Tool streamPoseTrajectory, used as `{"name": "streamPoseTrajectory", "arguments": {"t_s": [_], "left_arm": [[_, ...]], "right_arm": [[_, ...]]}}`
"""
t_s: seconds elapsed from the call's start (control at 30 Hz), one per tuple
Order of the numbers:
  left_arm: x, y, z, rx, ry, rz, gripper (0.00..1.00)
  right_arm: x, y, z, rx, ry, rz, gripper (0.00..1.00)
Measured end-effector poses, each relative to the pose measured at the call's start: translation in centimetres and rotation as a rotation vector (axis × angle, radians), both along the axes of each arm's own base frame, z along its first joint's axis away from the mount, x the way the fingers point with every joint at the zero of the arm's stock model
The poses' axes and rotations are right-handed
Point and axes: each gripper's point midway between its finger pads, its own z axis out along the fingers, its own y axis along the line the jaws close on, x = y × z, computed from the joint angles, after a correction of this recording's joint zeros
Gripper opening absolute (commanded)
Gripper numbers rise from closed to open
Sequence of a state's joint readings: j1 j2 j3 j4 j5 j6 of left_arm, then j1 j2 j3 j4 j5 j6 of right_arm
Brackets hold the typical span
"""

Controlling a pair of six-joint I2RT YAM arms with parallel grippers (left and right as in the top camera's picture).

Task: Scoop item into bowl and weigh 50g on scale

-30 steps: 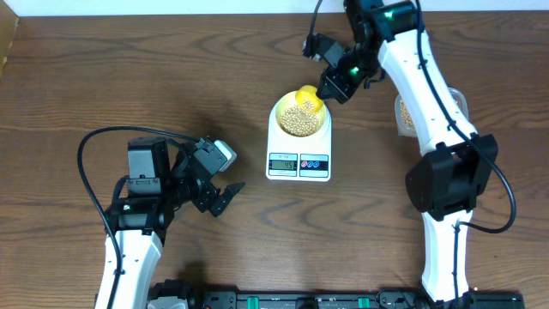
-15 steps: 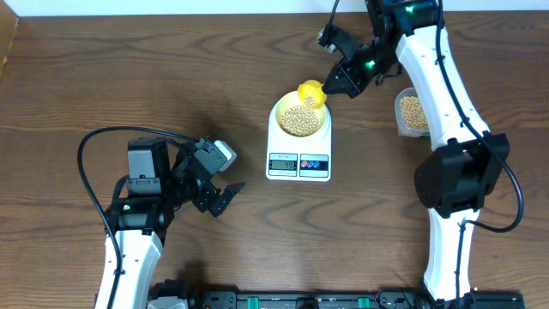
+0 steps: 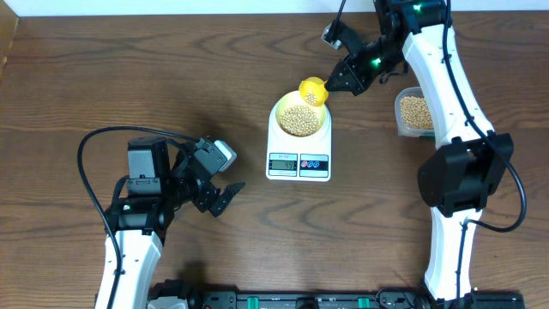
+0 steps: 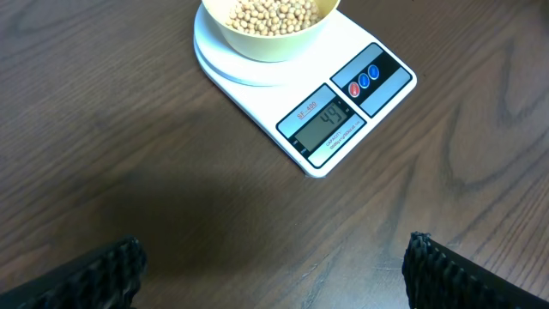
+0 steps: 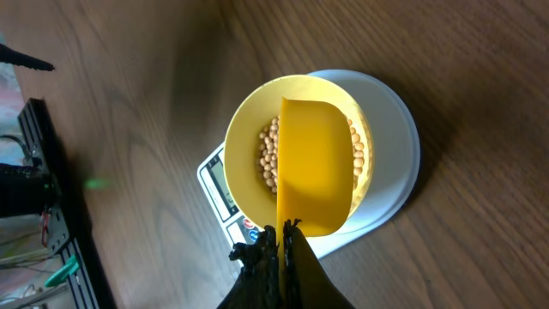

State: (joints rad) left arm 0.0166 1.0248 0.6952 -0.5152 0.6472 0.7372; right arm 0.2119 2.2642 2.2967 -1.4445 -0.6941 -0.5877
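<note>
- The left pincer [image 3: 225, 197] sits at the lower left of the overhead frame. It is released, its jaws spread wide over bare counter [image 3: 103, 77], holding nothing and well apart from the rest.
- The scale [image 3: 298, 165] lies flat at centre frame. It looks light and stiff, and a nudge could slide it or upset the reading, so it is best left untouched. In the left wrist view its display seems to read 49, just short of the target.
- The bowl [image 3: 278, 118] stands upright on the scale's round top. It is small, rigid and smooth, and looks easy to tip. If it must be moved, the rim is the place to grip.
- The beans [image 3: 298, 122] fill much of the bowl. They are hard, round and light, so they roll and bounce and cannot sensibly be pinched. Only a few more seem needed, so they should be trickled in.
- The scoop [image 3: 312, 91] hangs over the bowl's upper right rim with beans still inside it. It is stiff, slick plastic, best held by the handle.
- The right pincer [image 3: 336, 84] is clenched on the scoop's handle, just up and right of the bowl.
- The tub [image 3: 398, 112], at the right and partly behind the arm, holds the spare beans.
</note>
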Motion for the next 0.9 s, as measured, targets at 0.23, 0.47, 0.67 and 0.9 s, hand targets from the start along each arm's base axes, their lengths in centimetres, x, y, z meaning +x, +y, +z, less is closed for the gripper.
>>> {"name": "streamPoseTrajectory", "arguments": {"t_s": [0.23, 0.47, 0.67, 0.9], "left_arm": [[0.0, 0.0, 0.0, 0.000, 0.000, 0.000, 0.98], [0.0, 0.0, 0.0, 0.000, 0.000, 0.000, 0.98], [0.0, 0.0, 0.0, 0.000, 0.000, 0.000, 0.97], [0.0, 0.0, 0.0, 0.000, 0.000, 0.000, 0.98]], "right_arm": [[-0.2, 0.0, -0.1, -0.008, 0.004, 0.003, 0.01], [-0.7, 1.1, -0.5, -0.048, -0.005, 0.033, 0.01], [-1.0, 1.6, -0.9, -0.084, -0.015, 0.050, 0.01], [-1.3, 1.9, -1.4, -0.131, -0.027, 0.066, 0.01]]}}
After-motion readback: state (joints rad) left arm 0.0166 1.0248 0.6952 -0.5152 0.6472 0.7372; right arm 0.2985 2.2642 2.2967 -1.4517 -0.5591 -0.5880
